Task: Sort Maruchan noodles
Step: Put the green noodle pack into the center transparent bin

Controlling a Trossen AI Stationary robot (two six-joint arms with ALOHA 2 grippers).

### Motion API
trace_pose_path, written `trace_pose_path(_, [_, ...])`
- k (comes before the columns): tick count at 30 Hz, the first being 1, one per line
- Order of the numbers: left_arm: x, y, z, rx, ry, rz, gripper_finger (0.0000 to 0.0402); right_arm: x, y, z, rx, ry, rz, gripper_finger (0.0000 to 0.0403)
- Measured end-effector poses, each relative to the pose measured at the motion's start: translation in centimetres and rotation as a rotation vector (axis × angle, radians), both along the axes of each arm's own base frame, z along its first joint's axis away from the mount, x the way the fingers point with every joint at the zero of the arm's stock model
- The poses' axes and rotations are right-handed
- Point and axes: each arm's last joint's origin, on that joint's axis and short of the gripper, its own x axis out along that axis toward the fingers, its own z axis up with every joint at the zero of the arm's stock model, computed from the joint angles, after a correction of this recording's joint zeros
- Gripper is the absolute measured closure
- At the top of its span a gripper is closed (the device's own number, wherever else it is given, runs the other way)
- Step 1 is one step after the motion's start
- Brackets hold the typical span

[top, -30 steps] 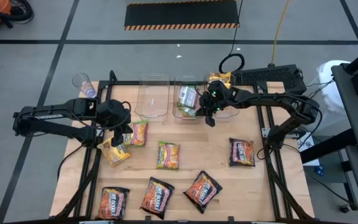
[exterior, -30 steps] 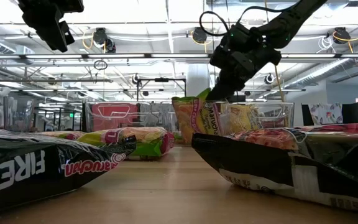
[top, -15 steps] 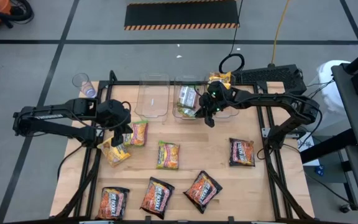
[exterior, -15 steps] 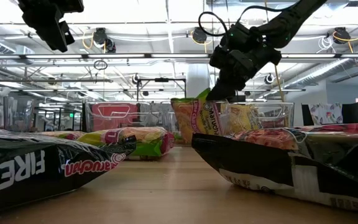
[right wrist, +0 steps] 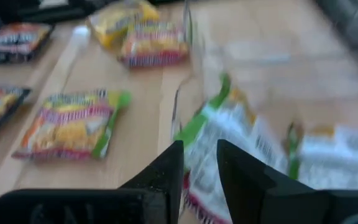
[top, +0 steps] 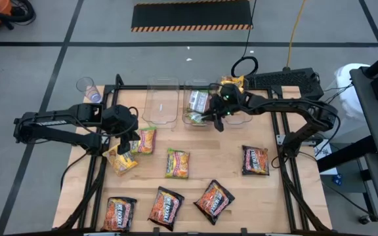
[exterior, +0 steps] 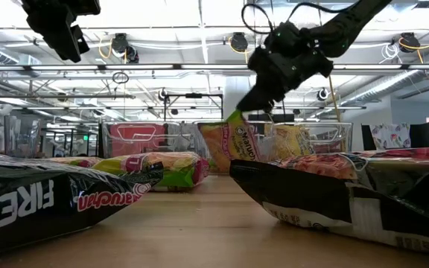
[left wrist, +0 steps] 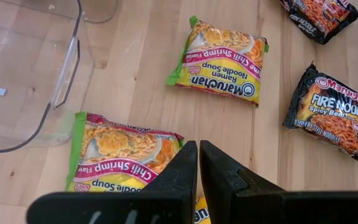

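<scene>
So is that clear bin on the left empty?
Empty: the high view shows bare clear plastic in the left bin, while the middle bin holds green-edged packets.

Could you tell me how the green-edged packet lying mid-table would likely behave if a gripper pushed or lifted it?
The green-edged packet lies flat on bare wood, so it should slide rather than roll. Its glossy, crinkly wrapper suggests slippery, yielding edges. It looks thin, so probably light.
</scene>
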Motion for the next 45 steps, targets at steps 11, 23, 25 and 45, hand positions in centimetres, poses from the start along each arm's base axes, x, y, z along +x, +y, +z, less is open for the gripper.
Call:
trace_pose_path(11, [0.0, 0.0, 0.0, 0.000, 0.001, 0.000, 0.0378, -1.0, 0.5, 4.2, -0.079, -0.186, -0.009, 0.0309])
trace_pose_path(23, [-0.5, -0.1, -0.3, 0.000, 0.059, -0.009, 0.0378, -1.1, 6.1, 7.6, 0.044, -0.280, 0.069, 0.0309])
trace_pose_path(25, [-0.5, -0.1, -0.3, 0.000, 0.060, -0.010, 0.0378, -0.5, 7.2, 7.1, 0.080, -0.249, 0.091, 0.0309])
trace_pose_path(45, [-0.5, -0.1, -0.3, 0.025, 0.061, -0.049, 0.0378, 3.3, 12.7, -1.7, -0.089, 0.143, 0.158, 0.0309])
